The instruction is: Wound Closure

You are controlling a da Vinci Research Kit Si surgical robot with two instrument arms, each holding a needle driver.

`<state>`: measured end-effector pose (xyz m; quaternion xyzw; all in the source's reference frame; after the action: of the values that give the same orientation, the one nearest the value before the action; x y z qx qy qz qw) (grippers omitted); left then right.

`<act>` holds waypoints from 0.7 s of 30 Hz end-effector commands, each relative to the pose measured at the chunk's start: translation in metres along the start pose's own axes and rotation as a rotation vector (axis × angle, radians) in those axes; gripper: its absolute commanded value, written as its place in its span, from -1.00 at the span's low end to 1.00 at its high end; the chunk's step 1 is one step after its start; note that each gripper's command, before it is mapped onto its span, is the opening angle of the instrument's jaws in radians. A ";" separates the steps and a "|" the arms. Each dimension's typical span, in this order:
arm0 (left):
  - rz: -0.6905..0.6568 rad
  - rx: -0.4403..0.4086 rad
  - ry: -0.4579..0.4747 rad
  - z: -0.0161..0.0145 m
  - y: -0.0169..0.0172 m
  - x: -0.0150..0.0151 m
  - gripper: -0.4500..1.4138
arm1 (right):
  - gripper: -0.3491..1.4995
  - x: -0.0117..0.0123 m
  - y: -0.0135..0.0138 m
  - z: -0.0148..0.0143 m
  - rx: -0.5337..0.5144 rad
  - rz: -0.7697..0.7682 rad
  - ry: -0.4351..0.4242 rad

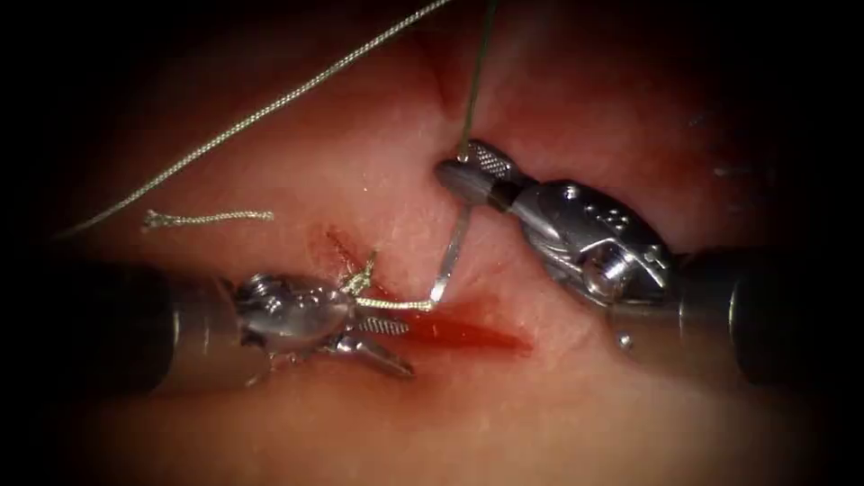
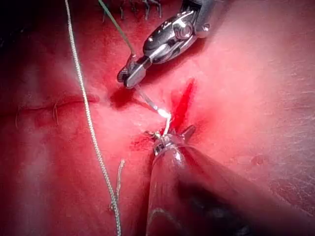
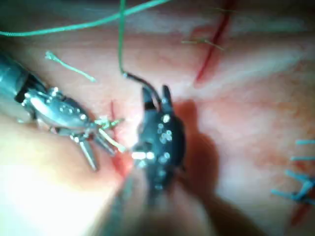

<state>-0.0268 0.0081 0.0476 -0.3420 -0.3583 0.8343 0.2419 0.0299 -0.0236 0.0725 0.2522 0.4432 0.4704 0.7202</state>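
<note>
My right tool point(image 1: 472, 169) comes in from the right with its jaws shut on the curved needle point(image 1: 453, 247) close to its tail, where the thread point(image 1: 477, 81) leaves upward. The needle runs down and left to the upper edge of the cut point(image 1: 477, 335) near its middle. Its tip rests at the tissue there; I cannot tell if it is in. My left tool point(image 1: 409, 349) lies left of the cut with its jaws open and nothing held. A knotted stitch with short braided ends point(image 1: 391, 305) sits just above its upper jaw. The left wrist view shows the needle point(image 2: 147, 102) between the right tool point(image 2: 130, 77) and the left tool point(image 2: 167, 133).
A long strand of thread point(image 1: 270, 112) crosses the tissue at upper left. A short cut piece of thread point(image 1: 207, 217) lies below it. Red fluid fills the cut. Earlier stitches point(image 3: 300, 187) and a second red line point(image 3: 211, 49) appear in the right wrist view.
</note>
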 end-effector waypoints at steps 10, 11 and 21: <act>0.000 -0.001 0.003 0.0008 -0.0004 0.0000 -0.08 | -1.00 0.0000 -0.0001 0.0011 0.037 0.100 -0.026; 0.000 -0.001 0.003 0.0008 -0.0003 0.0000 -0.08 | -1.00 0.0000 -0.0001 0.0011 0.038 0.110 -0.030; 0.000 -0.001 0.003 0.0008 -0.0003 0.0000 -0.08 | -1.00 -0.0002 -0.0008 0.0013 0.058 0.160 -0.058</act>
<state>-0.0268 0.0081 0.0476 -0.3428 -0.3582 0.8338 0.2428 0.0306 -0.0240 0.0722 0.3218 0.4129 0.5066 0.6850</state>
